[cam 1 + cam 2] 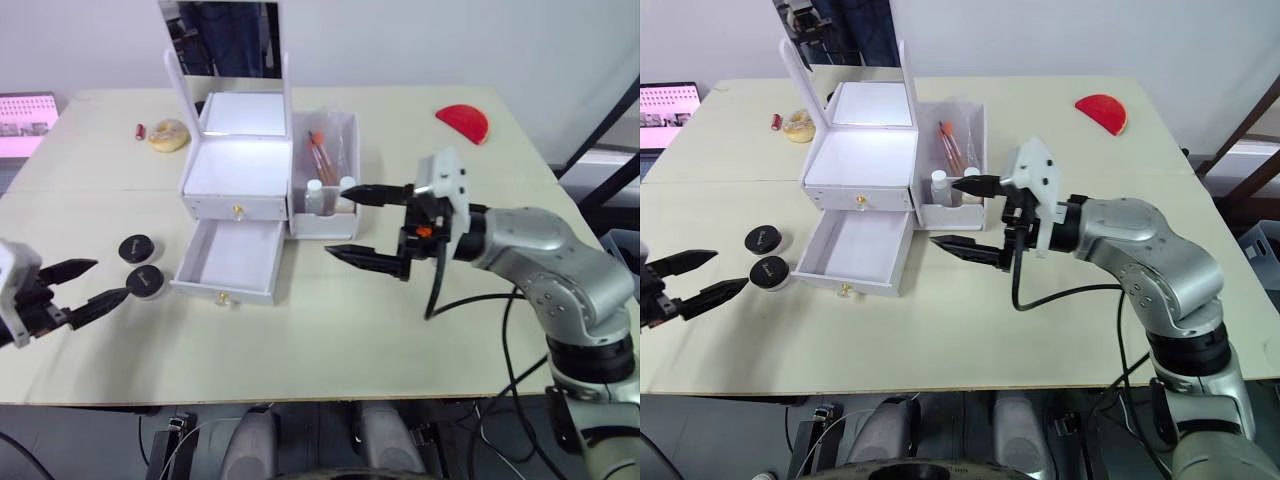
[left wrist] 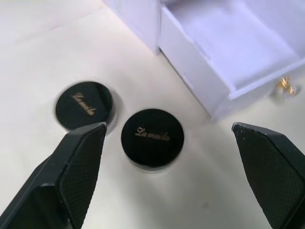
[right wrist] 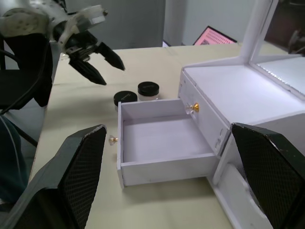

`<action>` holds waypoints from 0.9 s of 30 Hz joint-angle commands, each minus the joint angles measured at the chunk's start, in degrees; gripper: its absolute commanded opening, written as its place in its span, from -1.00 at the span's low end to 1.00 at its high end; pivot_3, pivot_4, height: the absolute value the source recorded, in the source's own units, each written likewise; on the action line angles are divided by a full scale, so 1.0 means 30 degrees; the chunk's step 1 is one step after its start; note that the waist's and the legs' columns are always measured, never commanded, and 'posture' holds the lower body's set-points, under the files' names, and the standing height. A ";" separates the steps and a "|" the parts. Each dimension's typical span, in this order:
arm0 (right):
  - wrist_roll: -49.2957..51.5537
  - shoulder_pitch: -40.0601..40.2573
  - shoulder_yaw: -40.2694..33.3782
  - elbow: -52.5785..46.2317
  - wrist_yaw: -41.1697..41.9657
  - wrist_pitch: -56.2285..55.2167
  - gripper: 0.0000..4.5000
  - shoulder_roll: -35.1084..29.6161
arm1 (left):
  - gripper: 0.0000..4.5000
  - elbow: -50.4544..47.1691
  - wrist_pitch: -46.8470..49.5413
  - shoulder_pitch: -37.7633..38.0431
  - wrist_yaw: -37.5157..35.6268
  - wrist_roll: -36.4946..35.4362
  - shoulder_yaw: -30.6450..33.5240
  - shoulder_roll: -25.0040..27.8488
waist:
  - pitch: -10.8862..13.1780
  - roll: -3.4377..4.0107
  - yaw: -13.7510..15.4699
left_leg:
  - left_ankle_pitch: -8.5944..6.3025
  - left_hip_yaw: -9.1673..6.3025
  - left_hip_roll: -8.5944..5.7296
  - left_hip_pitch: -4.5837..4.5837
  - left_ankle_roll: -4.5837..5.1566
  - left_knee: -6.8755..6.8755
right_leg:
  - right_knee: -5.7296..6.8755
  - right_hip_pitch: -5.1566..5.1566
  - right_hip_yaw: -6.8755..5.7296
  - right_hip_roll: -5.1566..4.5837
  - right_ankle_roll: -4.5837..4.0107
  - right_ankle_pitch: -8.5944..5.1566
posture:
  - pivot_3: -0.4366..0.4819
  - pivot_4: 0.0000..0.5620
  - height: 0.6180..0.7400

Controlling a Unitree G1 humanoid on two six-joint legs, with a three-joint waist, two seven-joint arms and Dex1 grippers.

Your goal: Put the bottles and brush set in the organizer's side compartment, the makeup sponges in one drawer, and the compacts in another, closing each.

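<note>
**Compacts wait beside the open drawer**

Two black compacts [image 1: 141, 267] lie on the worktop [image 1: 330, 330] at left of centre, just beside the organizer's [image 1: 240, 185] pulled-out, empty lower drawer [image 1: 232, 262]. The left end effector [image 1: 85, 287] hovers spread near them, likely lining up a pick. The right end effector [image 1: 365, 225], also spread, hangs mid-frame by the side compartment [image 1: 325, 175] holding bottles and brushes.

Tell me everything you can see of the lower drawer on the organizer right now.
The lower drawer is white, looks like plastic or painted board, and is a shallow open box with one small gold knob on its front. It is pulled well out from the organizer, under the shut upper drawer, and nothing lies in it. It rests level on the table. Two black compacts lie apart from it on the robot's left. Neither hand touches it.
</note>
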 commanded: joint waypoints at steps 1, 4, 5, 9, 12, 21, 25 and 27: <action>-0.0231 0.0965 -0.1972 0.0738 0.1060 -0.1031 1.00 -0.1362 | 0.97 -0.2656 0.0599 0.2100 0.1807 -0.1733 0.3263 -0.1376 | 0.0002 0.0001 0.0040 | 0.0000 0.0000 0.0000 -0.0001 0.0000 0.0002 | -0.0007 0.0006 0.0000 -0.0001 -0.0003 -0.0001 | -0.05 -0.47 0.99; -0.0638 0.2231 -0.3221 0.1831 0.2598 -0.2322 1.00 -0.2860 | 0.97 -0.3507 0.0679 0.3621 0.2727 -0.2312 0.4928 -0.2791 | 0.0000 -0.0002 0.0175 | -0.0001 0.0007 -0.0002 0.0005 0.0000 0.0008 | -0.0019 0.0023 -0.0001 -0.0002 -0.0014 -0.0003 | -0.05 -0.47 0.99; -0.0639 0.2602 -0.3620 0.2176 0.3077 -0.2656 1.00 -0.3212 | 0.97 -0.3656 0.0643 0.4014 0.2920 -0.2416 0.5193 -0.3090 | 0.0000 -0.0002 0.0199 | -0.0001 0.0008 -0.0002 0.0015 0.0000 0.0010 | -0.0012 0.0028 -0.0001 -0.0002 -0.0016 -0.0005 | -0.05 -0.47 0.99; -0.0560 0.4532 -0.5940 0.4305 0.5264 -0.4083 1.00 -0.4527 | 0.97 -0.3184 0.0004 0.5523 0.3065 -0.2701 0.6157 -0.4053 | -0.0003 -0.0008 0.0260 | -0.0001 0.0010 -0.0002 0.0033 -0.0001 0.0033 | -0.0012 0.0037 -0.0003 -0.0001 -0.0012 -0.0009 | -0.05 -0.47 0.99; -0.1516 0.6262 -0.7334 0.6054 0.5960 -0.5620 1.00 -0.5124 | 0.97 -0.2287 -0.0745 0.6012 0.3161 -0.2536 0.6428 -0.4336 | -0.0008 -0.0016 0.0391 | -0.0002 0.0021 -0.0002 0.0030 -0.0003 0.0062 | -0.0025 0.0055 0.0000 -0.0002 -0.0003 -0.0015 | -0.05 -0.47 0.99; -0.2833 1.0368 -0.9582 0.8687 0.7038 -0.8758 1.00 -0.5088 | 0.97 0.0094 -0.1256 0.6340 0.2053 -0.2555 0.5693 -0.2781 | -0.0025 -0.0018 0.0380 | -0.0003 0.0029 -0.0001 0.0034 -0.0004 0.0070 | -0.0024 0.0049 0.0002 -0.0003 -0.0004 -0.0017 | -0.05 -0.47 0.99; -0.2861 1.0956 -0.9256 0.7527 0.6421 -0.8601 1.00 -0.4713 | 0.97 -0.0229 -0.1024 0.5901 0.1993 -0.2450 0.4499 -0.2392 | -0.0022 0.0007 0.0326 | -0.0005 0.0031 0.0003 0.0039 -0.0007 0.0063 | -0.0027 0.0047 0.0002 -0.0002 -0.0002 -0.0019 | -0.05 -0.47 0.99; -0.2694 1.0737 -0.9016 0.6939 0.6070 -0.8272 1.00 -0.4568 | 0.97 -0.0668 -0.1154 0.5693 0.2249 -0.2193 0.3615 -0.2484 | -0.0021 0.0016 0.0315 | -0.0005 0.0059 0.0003 0.0031 -0.0008 0.0059 | -0.0044 0.0046 0.0017 -0.0005 -0.0005 -0.0017 | -0.05 -0.47 0.99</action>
